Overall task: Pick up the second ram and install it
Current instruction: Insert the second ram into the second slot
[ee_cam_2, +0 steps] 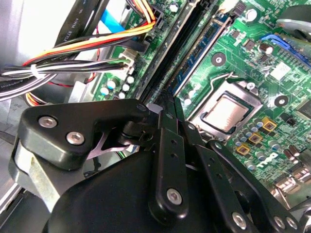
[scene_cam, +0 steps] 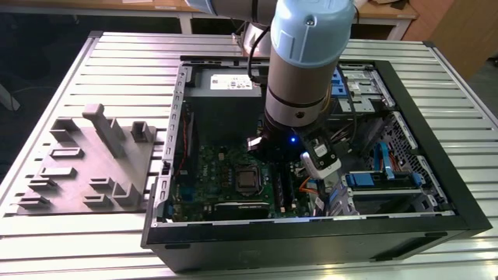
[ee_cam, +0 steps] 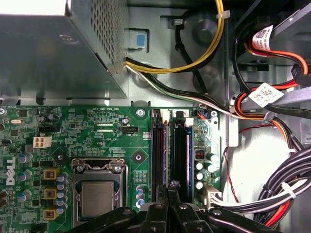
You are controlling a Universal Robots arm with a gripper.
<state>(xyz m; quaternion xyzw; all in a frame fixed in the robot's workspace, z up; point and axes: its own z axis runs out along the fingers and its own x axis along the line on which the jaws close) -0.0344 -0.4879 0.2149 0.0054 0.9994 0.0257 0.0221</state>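
- Left of the exterior view: grey moulded plastic fixture tray (scene_cam: 86,169) with upright holders, lying on the slatted aluminium tabletop (scene_cam: 125,58). It is well apart from the arm.
- Centre: open black steel computer case (scene_cam: 311,245) lying on its side. It holds the broad green motherboard (scene_cam: 221,169) with its square silver processor (ee_cam: 97,199), a silver power supply box (scene_cam: 225,84) at the upper end, and bundled yellow, orange and black cables (ee_cam: 272,116).
- The black linkage gripper (ee_cam: 170,187) is down inside the case, over the long narrow black plastic memory slots (ee_cam: 181,155), just right of the processor in the first wrist view.
- Jaws: drawn closed, tips together. Nothing shows between them, though a thin board held edge-on could hide there.
- Second ram: I cannot pick it out for sure. One slot carries a purplish strip along its length, possibly a seated stick, and the tips sit in line with the slots.
- Progress, my read: the pick and carry look done, with work now at the slot. Whether the stick is fully seated or the latches are closed cannot be told.
- Right of the exterior view: metal drive cage with blue plastic tabs (scene_cam: 381,178), inside the same case.
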